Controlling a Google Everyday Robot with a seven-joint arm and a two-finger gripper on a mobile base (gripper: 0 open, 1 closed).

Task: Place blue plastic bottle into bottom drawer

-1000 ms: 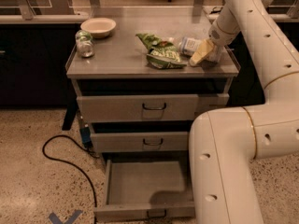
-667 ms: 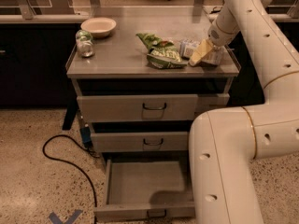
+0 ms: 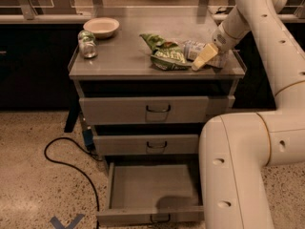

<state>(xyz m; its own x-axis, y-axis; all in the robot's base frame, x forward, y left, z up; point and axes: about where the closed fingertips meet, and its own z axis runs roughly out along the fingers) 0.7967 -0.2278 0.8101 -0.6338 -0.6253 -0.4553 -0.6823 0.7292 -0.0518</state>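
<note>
**Change of state.** Over the last second the gripper shifts only slightly, settling a little lower at the right end of the cabinet top. It now sits against the near right side of the blue plastic bottle. The bottle lies on its side on the cabinet top, just right of the green chip bag, and its position is unchanged. Whether the gripper is closed on the bottle or merely rests beside it cannot be told from this view.

**Meaning for the task.** The task appears to be at the pick-up step. The bottle is not lifted, and the transfer down to the drawer is not yet done.

**Containers.**
- Bottom drawer: pulled out toward the near side. The visible part of the tray is bare. The large arm link covers its right end.
- Middle drawer and top drawer: both shut, so their contents are hidden.
- Bowl: stands at the far left of the cabinet top, with nothing visible inside.
- Green-topped can: stands just near of the bowl, well apart from the bottle.
</note>
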